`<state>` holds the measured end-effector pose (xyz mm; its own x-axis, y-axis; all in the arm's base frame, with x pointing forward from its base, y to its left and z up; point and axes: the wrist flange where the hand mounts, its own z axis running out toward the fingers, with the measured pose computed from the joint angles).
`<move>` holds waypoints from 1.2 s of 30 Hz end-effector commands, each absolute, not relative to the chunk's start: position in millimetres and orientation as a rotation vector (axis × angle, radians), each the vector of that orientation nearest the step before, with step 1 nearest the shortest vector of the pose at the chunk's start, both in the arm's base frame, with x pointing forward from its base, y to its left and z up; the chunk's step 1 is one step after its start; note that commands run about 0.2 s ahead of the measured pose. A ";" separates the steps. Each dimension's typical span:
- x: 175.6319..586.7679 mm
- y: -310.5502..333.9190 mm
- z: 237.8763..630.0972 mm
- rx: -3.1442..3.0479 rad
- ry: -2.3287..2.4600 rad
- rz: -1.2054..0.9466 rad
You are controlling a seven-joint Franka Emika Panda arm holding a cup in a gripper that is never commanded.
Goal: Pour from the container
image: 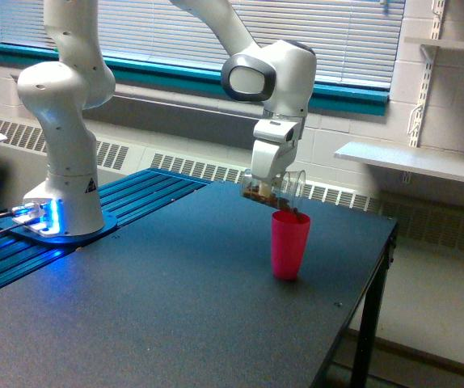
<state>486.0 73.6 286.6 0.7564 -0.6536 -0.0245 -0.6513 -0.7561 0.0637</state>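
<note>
Clear plastic, thin-walled and light, the container (pixel 279 187) hangs tipped over the red cup (pixel 289 245), its mouth just above the rim, brown contents sliding toward the lip. I judge it slippery and easily crushed, so my gripper (pixel 266 184) clasps it around the body with the jaws clenched on its walls. Nothing on the black table (pixel 151 307) crowds the pour; the arm's base (pixel 58 202) stands well apart.

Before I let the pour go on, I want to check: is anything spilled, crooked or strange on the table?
Nothing stands out. The gripper holds the clear cup tipped over the red cup, and brown contents are at its lip, right above the red cup's mouth. The red cup stands upright, and no spill shows on the black table.
</note>
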 end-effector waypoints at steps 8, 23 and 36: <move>489.1 73.1 283.3 2.878 -1.083 -0.132; 486.6 64.4 282.6 2.856 -1.133 -0.140; 485.0 60.5 282.8 2.848 -1.144 -0.162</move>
